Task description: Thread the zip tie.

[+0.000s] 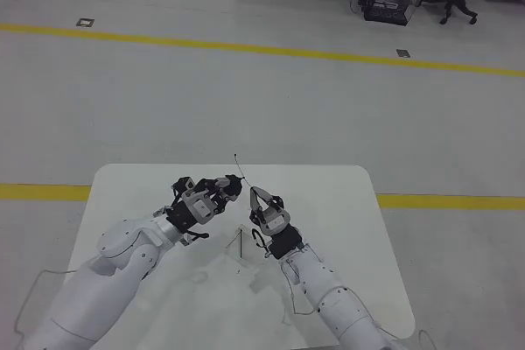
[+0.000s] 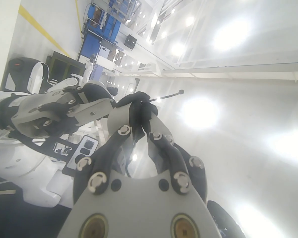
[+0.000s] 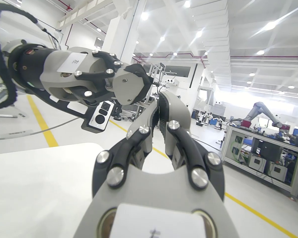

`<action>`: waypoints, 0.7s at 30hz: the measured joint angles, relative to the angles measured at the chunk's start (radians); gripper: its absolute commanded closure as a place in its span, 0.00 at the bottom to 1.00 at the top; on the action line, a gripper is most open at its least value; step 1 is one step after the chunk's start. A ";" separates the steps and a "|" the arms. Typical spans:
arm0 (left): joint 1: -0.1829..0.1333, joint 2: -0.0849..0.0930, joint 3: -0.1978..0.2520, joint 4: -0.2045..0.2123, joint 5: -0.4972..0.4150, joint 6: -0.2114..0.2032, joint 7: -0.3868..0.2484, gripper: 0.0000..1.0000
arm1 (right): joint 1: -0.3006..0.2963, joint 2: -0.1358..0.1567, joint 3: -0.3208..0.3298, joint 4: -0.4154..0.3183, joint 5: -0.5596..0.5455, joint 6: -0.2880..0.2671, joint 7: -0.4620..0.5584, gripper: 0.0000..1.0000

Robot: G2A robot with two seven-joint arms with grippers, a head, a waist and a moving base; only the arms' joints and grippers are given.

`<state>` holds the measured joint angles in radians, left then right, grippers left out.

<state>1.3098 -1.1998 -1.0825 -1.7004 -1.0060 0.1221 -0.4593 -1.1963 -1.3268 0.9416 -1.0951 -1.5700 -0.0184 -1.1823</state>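
Left gripper [image 2: 142,110]: clenched on the thin black plastic zip tie [image 2: 167,96]. I judge the grip sits well down the strap, so the small square head stays free about a finger's length past the fingertips.
Zip tie: held in the air above the table. A stretch with the head sticks out beyond the left gripper's tips, on the side away from the right gripper. The rest of the strap is hidden behind the fingers.
Right gripper [image 3: 159,105]: jaws pressed together, with the tips just beside the left gripper's tips. I cannot tell whether the strap's tail is pinched between them.
Why held so: I judge the head is kept clear so the tail can be brought round to its slot. Both tools are raised, which leaves room for the strap to bend.
Step in hand: I see no closed loop, so I take the threading as not yet done.
Surface: a smooth white table with rounded corners [image 1: 332,201] lies below both grippers.
Room: a pale grey floor [image 1: 245,105] crossed by yellow lines [image 1: 245,48]. Well beyond the right gripper stands a metal-framed workbench [image 3: 263,147] with equipment, under bright ceiling lights.
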 measured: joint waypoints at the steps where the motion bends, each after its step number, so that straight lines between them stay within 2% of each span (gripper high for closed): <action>1: -0.001 0.000 -0.001 -0.001 0.000 -0.002 0.001 1.00 | 0.001 0.001 -0.001 0.000 0.000 0.000 0.000 1.00; 21: -0.010 -0.003 -0.031 -0.013 0.001 -0.039 0.009 1.00 | -0.016 0.028 -0.005 -0.009 0.000 0.012 0.001 1.00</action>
<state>1.2997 -1.2026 -1.1139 -1.7134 -1.0053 0.0831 -0.4503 -1.2118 -1.2990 0.9363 -1.1044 -1.5700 -0.0065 -1.1818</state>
